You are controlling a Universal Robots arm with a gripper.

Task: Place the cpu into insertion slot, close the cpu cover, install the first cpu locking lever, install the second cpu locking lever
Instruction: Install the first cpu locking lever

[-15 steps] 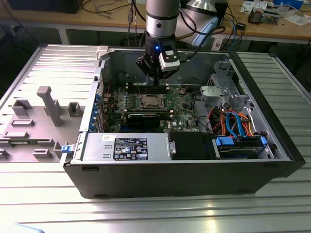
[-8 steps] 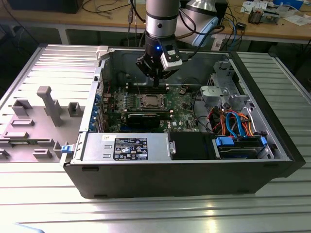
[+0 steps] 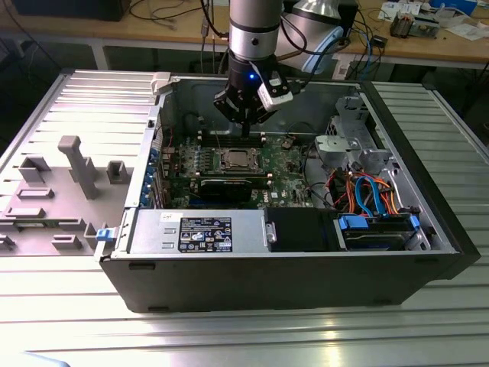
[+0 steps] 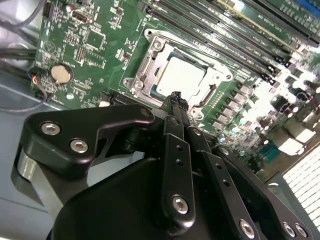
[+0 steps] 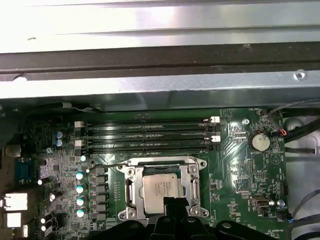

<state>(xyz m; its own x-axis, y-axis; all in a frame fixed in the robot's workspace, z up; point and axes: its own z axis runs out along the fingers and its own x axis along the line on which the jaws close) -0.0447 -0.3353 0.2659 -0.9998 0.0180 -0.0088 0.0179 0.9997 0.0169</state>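
In the exterior view, the gripper (image 3: pixel 246 131) is seen inside the open computer case (image 3: pixel 306 284), just beyond the far side of the cpu (image 3: pixel 233 160), which is seated in the insertion slot (image 3: pixel 221 160).

In the second wrist view, the fingers (image 4: pixel 172 125) are pressed together, with nothing held.

In the first wrist view, the cpu cover (image 5: pixel 131 188) is laid flat around the cpu.

Light is falling from overhead. In the exterior view the tabletop (image 3: pixel 321 336) is glaring white at the front, while the case (image 3: pixel 306 267) is lying shaded inside and a blue lamp (image 3: pixel 251 76) is glowing on the arm (image 3: pixel 252 23). In the second wrist view the cpu (image 4: pixel 181 76) is shining pale and the claw (image 4: pixel 176 98) is looming dark. In the first wrist view the case wall (image 5: pixel 150 25) is blowing out white.
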